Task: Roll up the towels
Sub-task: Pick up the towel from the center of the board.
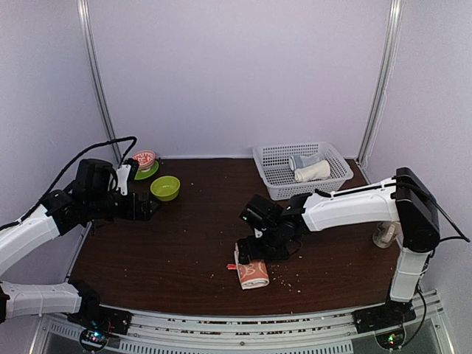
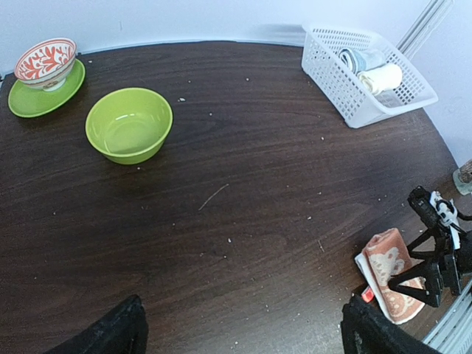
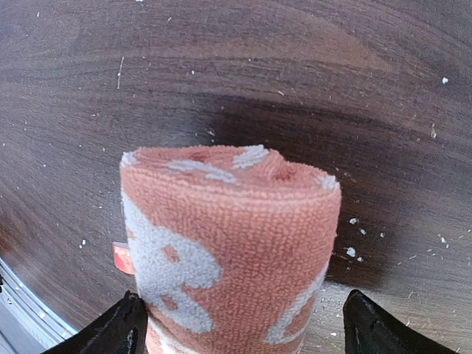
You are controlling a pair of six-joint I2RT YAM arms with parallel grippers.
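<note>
The orange-red towel with white circles (image 1: 252,273) lies rolled on the dark table near the front edge. It fills the right wrist view (image 3: 228,236) and shows at the lower right of the left wrist view (image 2: 391,269). My right gripper (image 1: 258,247) is open just above it, a finger on each side (image 3: 247,332); the left finger is close against the cloth, the right one apart. The cream-white towel (image 1: 312,172) lies rolled in the white basket (image 1: 271,186). My left gripper (image 1: 145,209) is open and empty over the table's left side (image 2: 243,332).
A green bowl (image 1: 165,187) and a red-patterned bowl (image 1: 144,158) on a green plate (image 2: 37,99) stand at the back left. A pale grey-blue bundle (image 1: 302,160) shares the basket. A pale object (image 1: 383,234) stands by the right arm. Crumbs dot the table.
</note>
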